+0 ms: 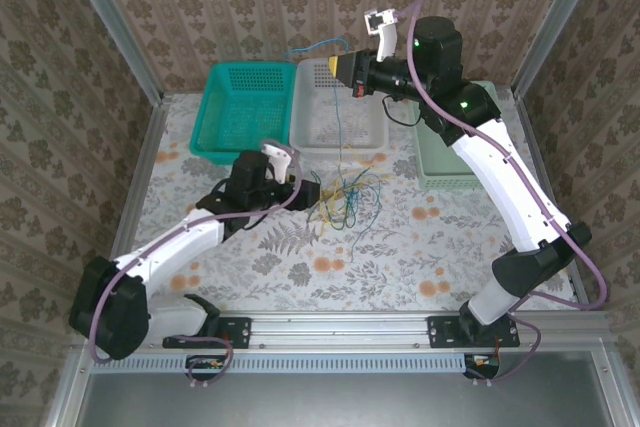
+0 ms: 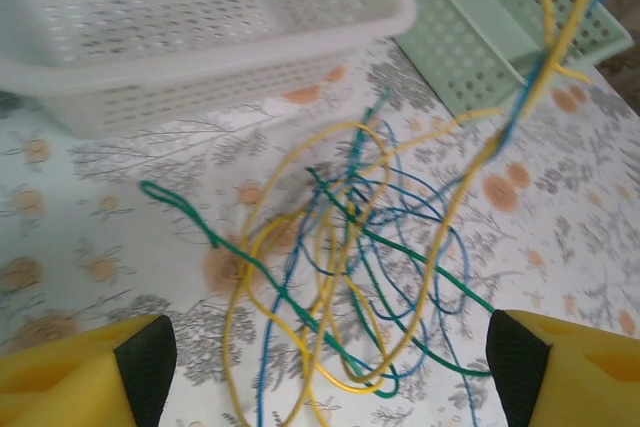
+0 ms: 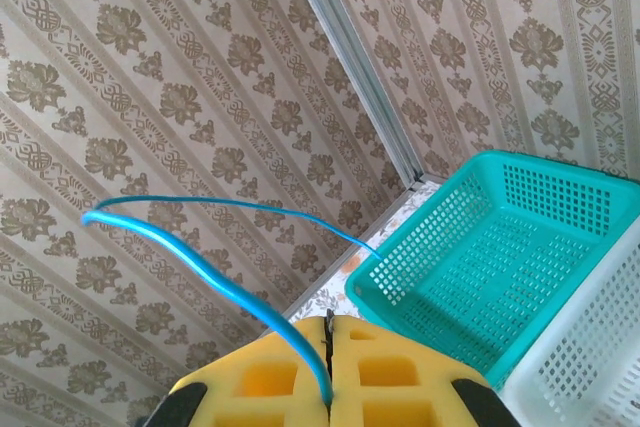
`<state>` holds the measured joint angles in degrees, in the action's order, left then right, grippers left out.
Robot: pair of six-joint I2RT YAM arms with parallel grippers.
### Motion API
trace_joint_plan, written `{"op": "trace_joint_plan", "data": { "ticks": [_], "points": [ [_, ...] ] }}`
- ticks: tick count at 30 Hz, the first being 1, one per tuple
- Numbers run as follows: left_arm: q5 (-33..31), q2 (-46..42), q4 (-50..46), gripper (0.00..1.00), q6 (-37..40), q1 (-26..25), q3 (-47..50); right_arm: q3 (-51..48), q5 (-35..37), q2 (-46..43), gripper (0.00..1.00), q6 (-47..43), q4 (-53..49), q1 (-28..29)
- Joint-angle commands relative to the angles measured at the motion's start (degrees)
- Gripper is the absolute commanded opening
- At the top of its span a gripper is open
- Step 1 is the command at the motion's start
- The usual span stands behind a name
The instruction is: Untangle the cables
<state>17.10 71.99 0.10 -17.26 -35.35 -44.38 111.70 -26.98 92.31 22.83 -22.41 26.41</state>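
While the left gripper [image 2: 330,369] gapes, the right gripper [image 3: 328,349] pinches a blue cable [image 3: 205,269].

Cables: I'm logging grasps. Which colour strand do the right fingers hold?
The thin blue cable: it is pinched between the right gripper's shut yellow fingers, while the thin green cable lies on the table.

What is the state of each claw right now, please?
Left claw: open, holding nothing.
Right claw: closed on a blue cable.
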Motion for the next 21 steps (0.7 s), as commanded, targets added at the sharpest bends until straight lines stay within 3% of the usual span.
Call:
{"op": "trace_joint_plan", "data": {
  "ticks": [1, 10, 13, 15, 19, 21],
  "points": [
    [3.77, 3.73, 1.04, 0.82, 4.85, -2.51, -3.09, 0.52, -0.32, 0.39, 0.00, 1.31, 2.49, 0.30],
    [3.99, 12.15, 1.36, 0.74, 7.35, -5.07, -7.98, 0.79, -0.44, 0.23, 0.00, 1.78, 2.72, 0.30],
    [3.19, 14.63, 1.32, 0.63, 7.50, -5.82, -9.42, 0.82, -0.18, 0.10, 0.00, 1.72, 2.47, 0.30],
    [2.31, 15.81, 1.36, 0.50, 7.54, -5.86, -9.93, 0.93, -0.15, -0.14, 0.00, 1.42, 2.06, 0.30],
    [1.70, 17.14, 1.56, 0.43, 7.96, -5.87, -9.73, 1.06, 0.53, -1.08, 0.00, 1.10, 1.80, 0.05],
    [1.40, 17.51, 2.56, 0.32, 7.49, -5.85, -9.09, 1.19, 0.68, -1.35, 0.00, 1.09, 1.72, -0.12]
  ]
}}
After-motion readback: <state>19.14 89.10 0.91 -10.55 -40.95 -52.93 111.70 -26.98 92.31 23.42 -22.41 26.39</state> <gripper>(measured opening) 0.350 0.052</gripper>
